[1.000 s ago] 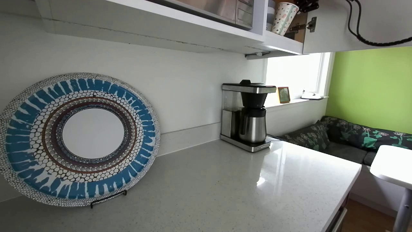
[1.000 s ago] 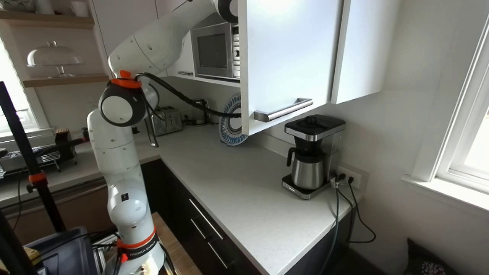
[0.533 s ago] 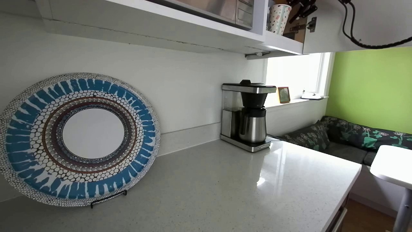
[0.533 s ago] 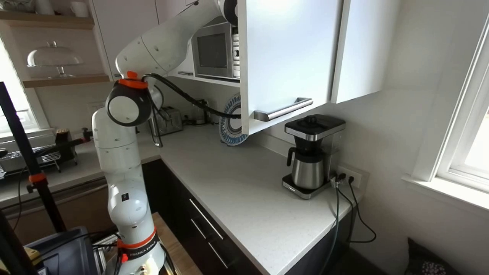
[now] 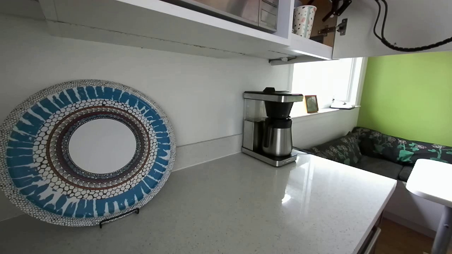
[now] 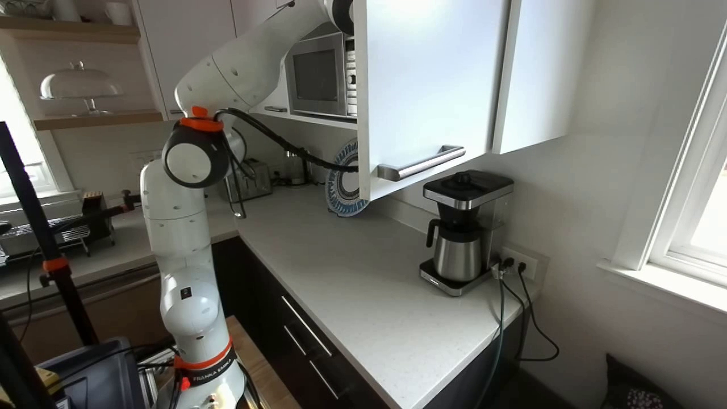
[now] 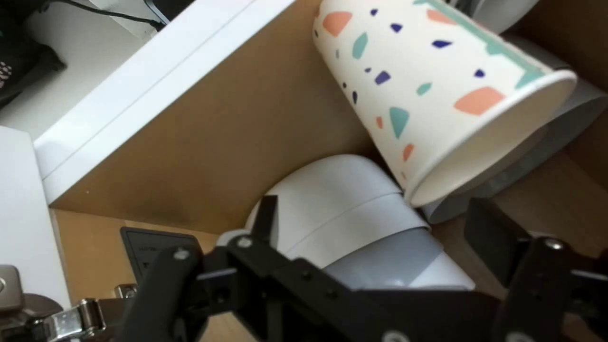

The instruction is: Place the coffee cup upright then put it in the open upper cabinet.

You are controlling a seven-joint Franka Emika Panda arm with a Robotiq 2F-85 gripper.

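Note:
The coffee cup, white with coloured specks, stands inside the open upper cabinet. In an exterior view the cup looks about upright on the cabinet floor, mouth up. My gripper is open in the wrist view, its fingers spread wide and the cup beyond them, held by neither. Part of the gripper shows dark beside the cabinet door's hinge, to the right of the cup and apart from it. An exterior view has the cabinet door hiding the cup and the gripper.
Stacked white and grey cups lie within the cabinet, behind the gap between the fingers. A metal hinge juts out near the gripper. Below stand a coffee maker and a blue patterned plate on the counter.
The cup leaned to the right a second ago and now stands about upright, a little further left. My gripper has opened, let go of it and moved only slightly.

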